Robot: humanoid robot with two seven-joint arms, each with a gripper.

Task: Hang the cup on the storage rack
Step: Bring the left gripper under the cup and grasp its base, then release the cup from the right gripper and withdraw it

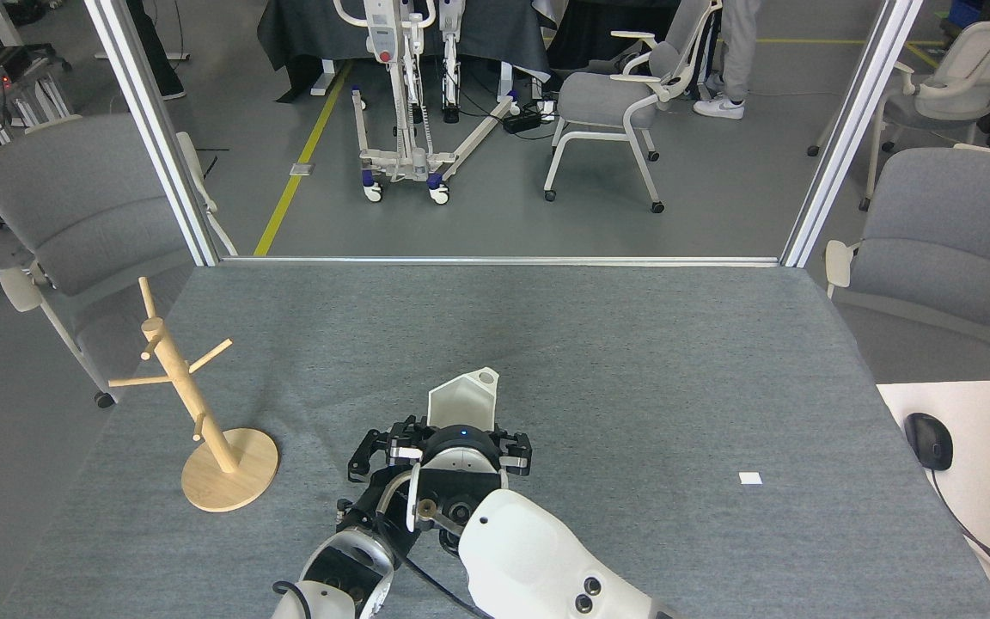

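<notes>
The white hexagonal cup [459, 401] is held low over the grey table, near its front middle, mouth facing me and its holed tab at the upper right. My right gripper [459, 438] is shut on the cup's lower part, black fingers showing on either side. My left gripper [368, 454] sits close against the right wrist's left side, mostly hidden, and whether it is open or shut does not show. The wooden storage rack [179, 389] stands upright on its round base at the table's left, well apart from the cup, its pegs bare.
The grey table [632, 361] stretches to a metal frame at the back. A small white tag [750, 478] lies at the right. A white desk with a mouse [927, 440] and keyboard adjoins the right edge. Grey chairs stand on both sides.
</notes>
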